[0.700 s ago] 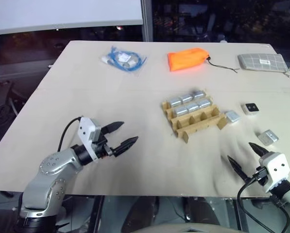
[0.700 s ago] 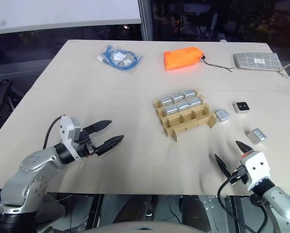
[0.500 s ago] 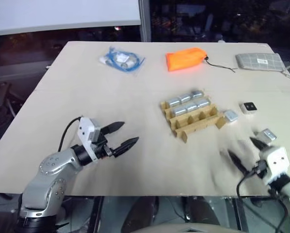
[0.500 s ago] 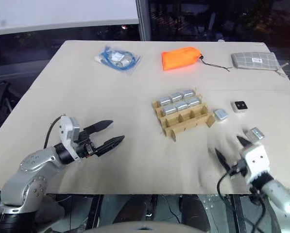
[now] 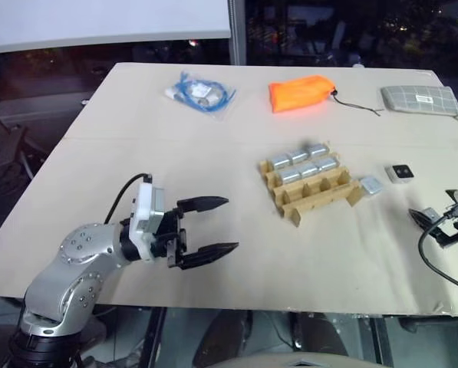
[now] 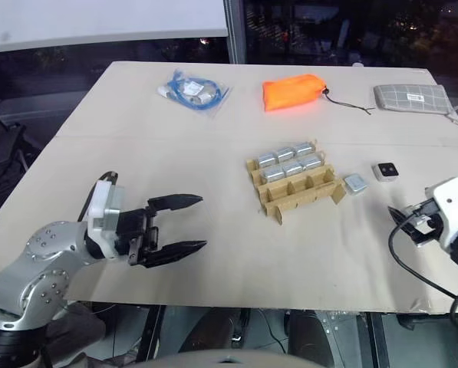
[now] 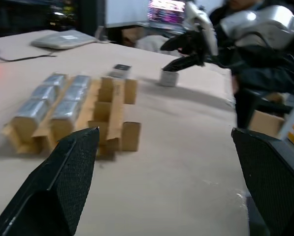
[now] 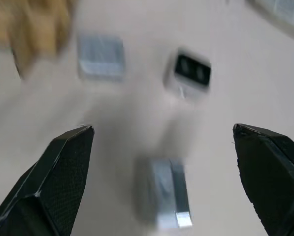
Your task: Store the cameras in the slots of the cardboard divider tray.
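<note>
Six cameras (image 5: 301, 165) sit in the two far rows of the cardboard divider tray (image 5: 314, 190), three per row; the near row of slots stands unfilled. The tray rests mid-counter (image 5: 236, 161).

Three further cameras lie loose to the right of the tray. One (image 5: 370, 184) lies just beside the tray's right end. A second (image 5: 400, 173), showing its white face with the black square, lies farther right. The third (image 8: 165, 192) appears in the right wrist view, close in front of the right end effector (image 8: 166, 182) and between its spread fingers; it is blurred, and it appears not to be touched.

The right end effector is spread wide and empty, right of the tray near the counter's right edge, partly cut off by the frame in the head views.

The left end effector (image 5: 212, 226) is also spread wide and empty, well to the left of the tray and nearer the counter's front edge, pointing toward the tray.

Beyond the tray lie an orange pouch (image 5: 301, 91), a grey checked pouch (image 5: 416, 99) and a bagged blue cable (image 5: 200, 93).
</note>
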